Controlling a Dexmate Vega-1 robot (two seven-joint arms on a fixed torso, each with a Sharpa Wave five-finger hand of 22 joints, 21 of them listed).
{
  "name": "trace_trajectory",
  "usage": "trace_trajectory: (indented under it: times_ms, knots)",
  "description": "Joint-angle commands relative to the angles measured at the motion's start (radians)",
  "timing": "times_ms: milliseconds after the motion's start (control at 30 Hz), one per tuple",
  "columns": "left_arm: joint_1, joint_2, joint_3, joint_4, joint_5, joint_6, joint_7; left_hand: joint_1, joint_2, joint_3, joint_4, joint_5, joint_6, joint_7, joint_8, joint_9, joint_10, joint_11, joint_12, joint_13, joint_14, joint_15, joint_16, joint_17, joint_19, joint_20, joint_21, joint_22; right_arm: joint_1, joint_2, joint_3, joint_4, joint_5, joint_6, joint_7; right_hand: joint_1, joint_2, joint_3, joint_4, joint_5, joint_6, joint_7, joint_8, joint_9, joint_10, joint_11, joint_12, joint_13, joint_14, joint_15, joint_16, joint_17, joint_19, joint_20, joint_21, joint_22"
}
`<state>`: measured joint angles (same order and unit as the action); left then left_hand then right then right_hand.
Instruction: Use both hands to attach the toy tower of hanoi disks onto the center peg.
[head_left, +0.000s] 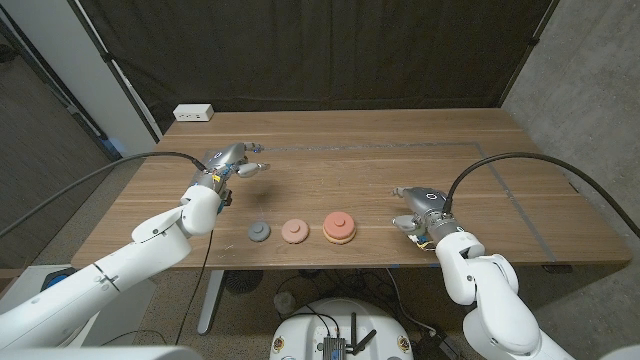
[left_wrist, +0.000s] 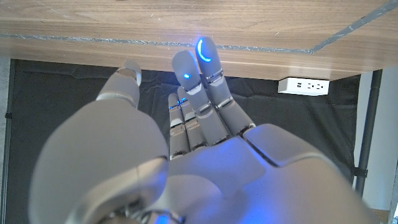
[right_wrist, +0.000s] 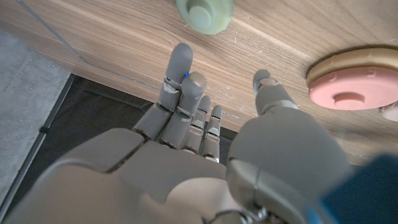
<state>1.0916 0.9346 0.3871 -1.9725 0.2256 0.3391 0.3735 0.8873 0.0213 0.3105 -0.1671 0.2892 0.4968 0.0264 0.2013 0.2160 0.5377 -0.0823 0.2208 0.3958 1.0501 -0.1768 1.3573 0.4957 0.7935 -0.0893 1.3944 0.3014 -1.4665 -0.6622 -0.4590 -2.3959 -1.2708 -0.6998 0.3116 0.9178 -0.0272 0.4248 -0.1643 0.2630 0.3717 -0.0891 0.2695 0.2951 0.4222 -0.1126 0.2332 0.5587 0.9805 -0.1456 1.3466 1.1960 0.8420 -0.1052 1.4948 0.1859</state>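
Observation:
Three pieces lie in a row near the table's front edge: a grey disk (head_left: 259, 232), a pink disk (head_left: 294, 231), and a wider tan disk (head_left: 339, 236) with a red-pink disk (head_left: 339, 222) stacked on it; each has a round knob on top. The stack (right_wrist: 354, 78) also appears in the right wrist view, along with a small pale green disk (right_wrist: 204, 11); this green disk (head_left: 411, 226) lies just beside my right hand. My right hand (head_left: 420, 204) hovers right of the stack, fingers extended, holding nothing. Behind the grey disk, my left hand (head_left: 229, 165) is open and holds nothing.
A white power strip (head_left: 194, 113) sits at the table's back left corner, and the power strip (left_wrist: 303, 85) also appears past my left hand's fingers (left_wrist: 199, 93). Thin tape lines (head_left: 520, 205) cross the wooden tabletop. A black curtain hangs behind the table.

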Motion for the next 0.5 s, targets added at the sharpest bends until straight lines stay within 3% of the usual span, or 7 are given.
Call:
trace_trajectory:
  times_ms: [33,500]
  knots:
    - [-0.006,0.0,0.005,-0.006,0.007,0.011,-0.001,0.002,-0.005,0.005,0.002,0.005,0.001,-0.003,0.0,0.003,0.003,-0.003,-0.005,0.002,-0.004,-0.043,0.002,0.0,-0.009,-0.118,0.007,-0.001,-0.023,-0.023,-0.002,-0.004,0.048,-0.064,-0.075,0.009,-0.002,0.012,0.001,0.004,0.013,-0.001,0.009,0.006,0.012,0.0,0.003,0.005,0.018,-0.072,0.011,0.01,0.012,-0.109,0.006,0.002]
    - [-0.034,0.042,0.031,-0.036,0.052,0.045,-0.06,0.006,-0.01,0.006,0.001,0.006,0.02,-0.008,0.008,0.006,0.018,-0.005,0.001,0.004,-0.001,-0.043,0.009,0.0,-0.012,-0.119,0.018,-0.012,-0.009,-0.059,-0.025,-0.005,0.099,-0.104,-0.117,0.011,0.002,0.014,0.002,0.006,0.011,0.0,0.01,0.01,0.014,0.002,0.0,0.008,0.016,-0.072,0.007,0.008,0.011,-0.109,0.007,0.002]
